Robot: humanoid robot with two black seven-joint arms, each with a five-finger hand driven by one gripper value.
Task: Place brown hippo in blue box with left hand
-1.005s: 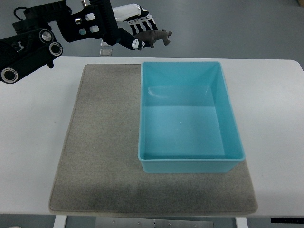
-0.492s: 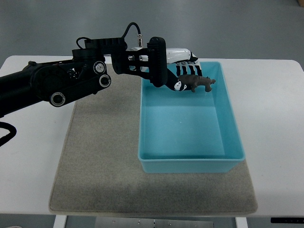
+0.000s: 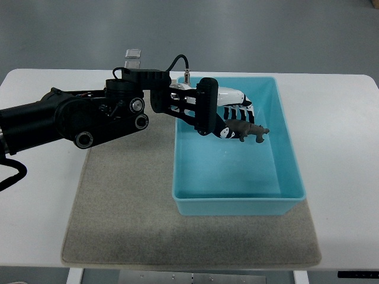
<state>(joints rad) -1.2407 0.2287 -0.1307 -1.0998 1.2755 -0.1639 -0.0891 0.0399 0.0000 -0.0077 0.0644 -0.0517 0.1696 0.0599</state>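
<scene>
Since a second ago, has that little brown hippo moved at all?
Yes. The brown hippo, held in the left hand, has come from beyond the far rim of the blue box to over its inside, toward the camera.

The scene is lit evenly and brightly from overhead, without harsh glare. A soft shadow is cast beneath the black arm onto the grey mat [image 3: 124, 195], and a darker band is seen along the mat's near edge. Faint reflections are visible on the inner floor of the blue box [image 3: 284, 171]. Focus is held sharply throughout; little edge distortion is noticed on the white desk [image 3: 349, 148].
</scene>
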